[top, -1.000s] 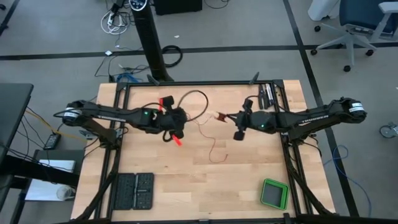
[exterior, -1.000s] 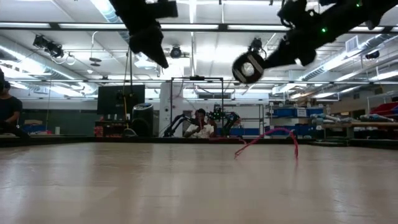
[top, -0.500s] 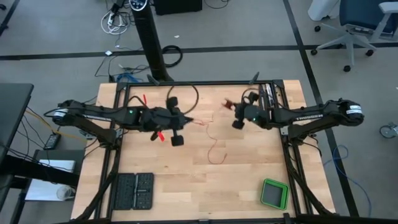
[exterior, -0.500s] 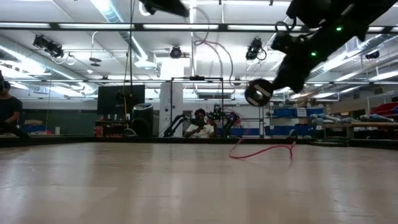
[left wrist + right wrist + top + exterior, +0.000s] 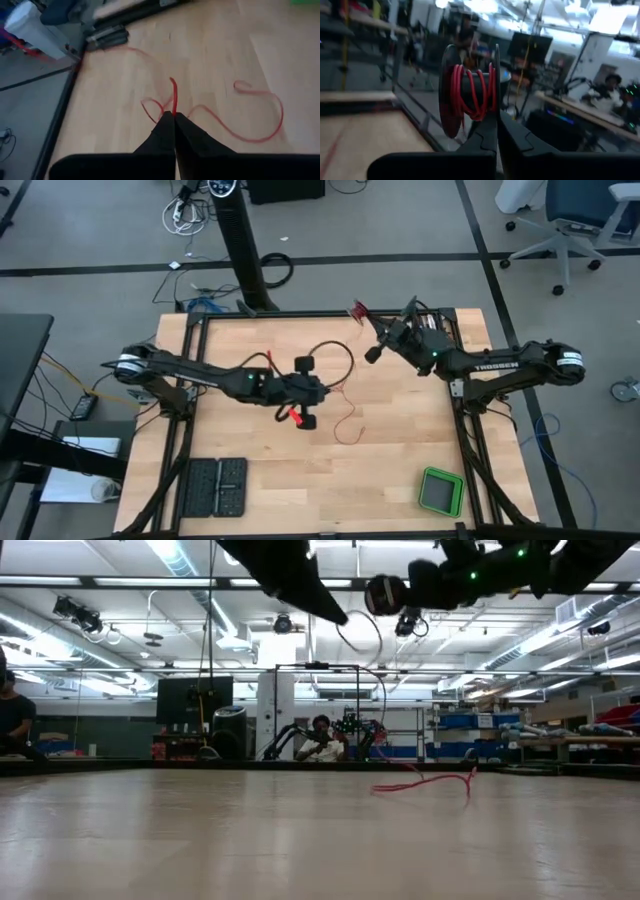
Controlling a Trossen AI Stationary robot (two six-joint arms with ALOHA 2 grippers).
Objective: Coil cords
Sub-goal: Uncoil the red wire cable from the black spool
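Right gripper (image 5: 496,125) is clamped on the spool (image 5: 470,96); left gripper (image 5: 173,116) pinches the cord (image 5: 260,137). Keep tension even so each wrap lands beside the last.

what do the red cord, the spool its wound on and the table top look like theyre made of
Red cord: probably plastic-coated wire or string, very thin, lying in soft loops.
Spool: dark and smooth with thin flat flanges, likely plastic; the right claw is shut on it, red turns wound round its core.
Table top: pale wood, matte, with plank seams and grain.
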